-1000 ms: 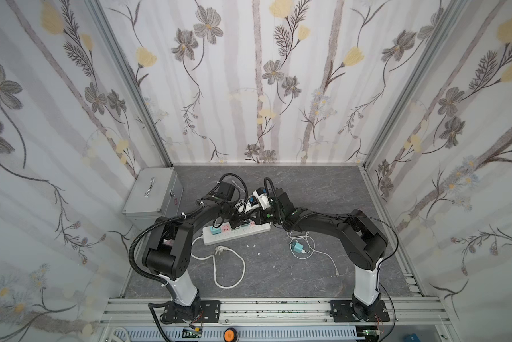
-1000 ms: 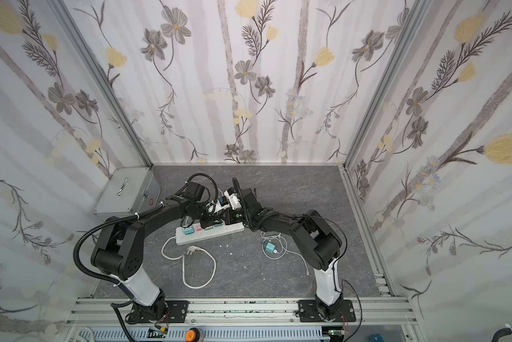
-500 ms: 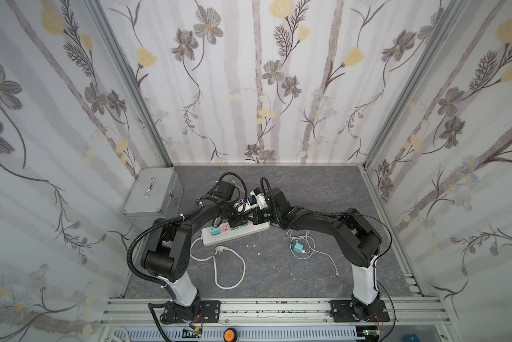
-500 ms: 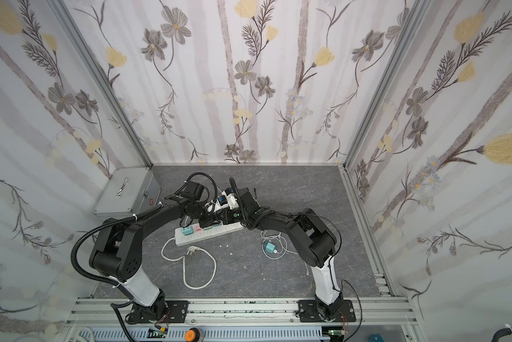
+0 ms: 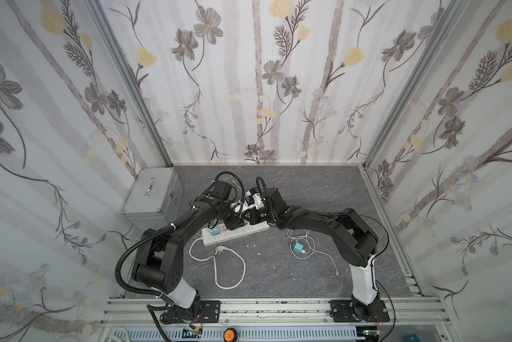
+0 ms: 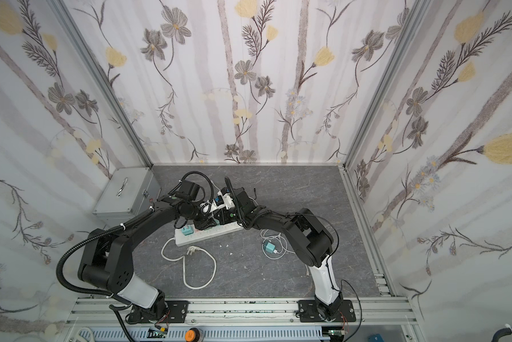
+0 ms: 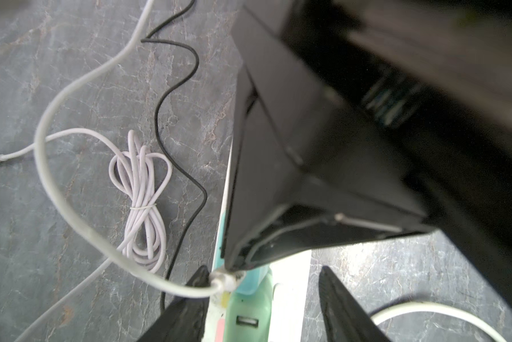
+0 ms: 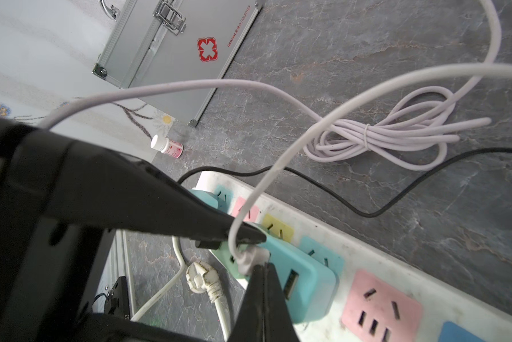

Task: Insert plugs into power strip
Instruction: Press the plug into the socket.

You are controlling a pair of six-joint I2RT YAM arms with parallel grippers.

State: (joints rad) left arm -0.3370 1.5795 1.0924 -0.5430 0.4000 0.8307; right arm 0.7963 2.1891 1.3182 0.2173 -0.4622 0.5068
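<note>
The white power strip (image 5: 260, 228) (image 6: 234, 229) lies mid-floor with a teal plug (image 5: 214, 230) in its left end. In the right wrist view a second teal plug (image 8: 302, 284) and a mint plug (image 8: 228, 260) stand side by side on the power strip (image 8: 397, 266). My right gripper (image 8: 260, 266) is shut, its tips against the white cable connector on that teal plug. My left gripper (image 7: 263, 268) is open, its fingers (image 7: 183, 311) straddling the power strip (image 7: 290, 284) and the mint plug (image 7: 249, 314) without touching it. Another teal plug (image 5: 298, 247) lies loose on the floor.
A grey metal box (image 5: 151, 195) stands at the back left, with a small bottle (image 8: 167, 146) next to it. The strip's thick cord and white three-prong plug (image 5: 220, 250) loop in front. A coiled lavender cable (image 8: 382, 136) and a black cable (image 8: 367, 211) lie behind the strip.
My left gripper's jaws have spread apart around the plugs. The right gripper has stayed shut and shifted slightly left over the strip.
</note>
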